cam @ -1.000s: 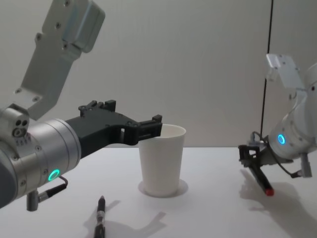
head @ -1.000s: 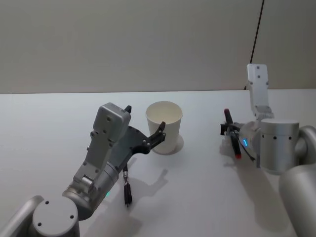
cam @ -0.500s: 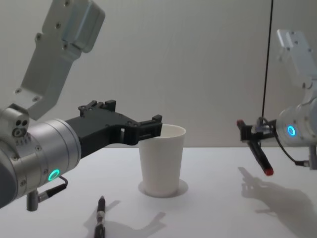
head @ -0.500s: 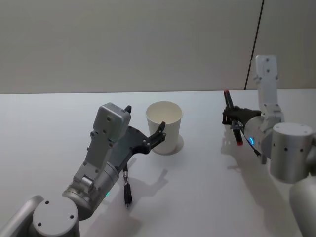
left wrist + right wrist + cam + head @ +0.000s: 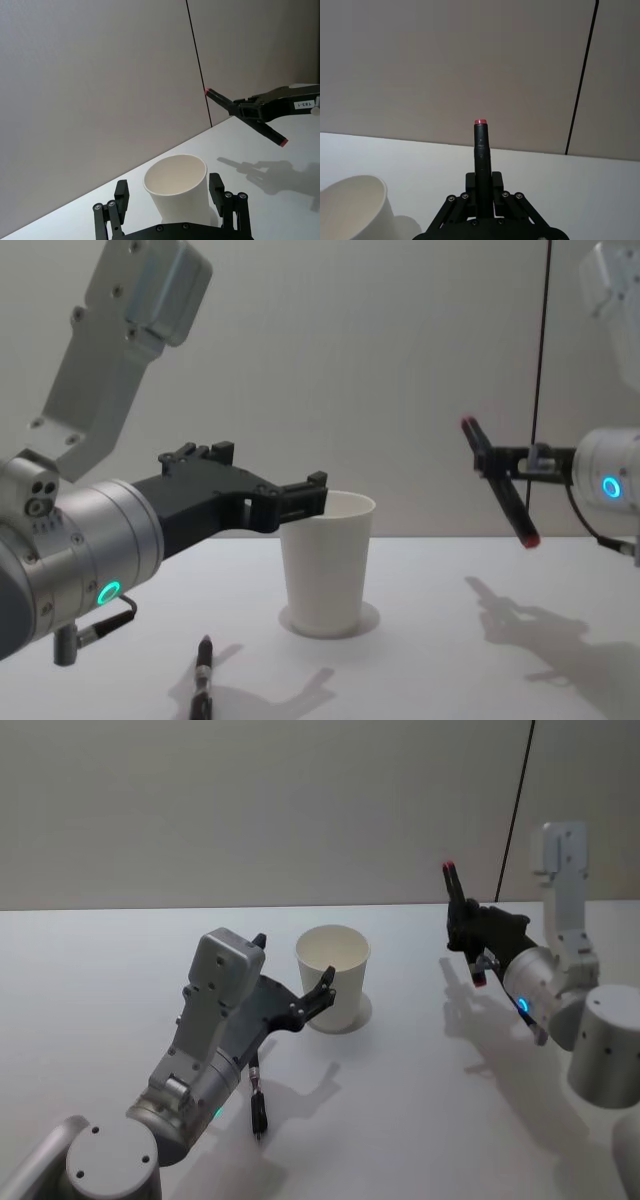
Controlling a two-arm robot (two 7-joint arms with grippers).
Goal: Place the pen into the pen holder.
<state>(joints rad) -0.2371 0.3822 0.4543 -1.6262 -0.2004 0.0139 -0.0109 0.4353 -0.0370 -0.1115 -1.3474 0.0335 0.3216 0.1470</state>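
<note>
Item: pen (image 5: pixel 511 506), clamped in right pincer (image 5: pixel 492 464), tilted, raised over table (image 5: pixel 420 1110), well right of cup (image 5: pixel 333 978) (the pen holder).
Left pincer (image 5: pixel 293 960): fingers apart, just short of cup near rim.
Also: second pen (image 5: pixel 258 1108), lying on table.
Done: pickup. Left: carry to cup, drop in.

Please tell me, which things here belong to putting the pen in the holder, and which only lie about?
For the job: the pen with red ends, held in the air by the right gripper; the pen holder, a white cup just beyond the open fingers of the left gripper.
Lying about: a second black pen on the table.
</note>
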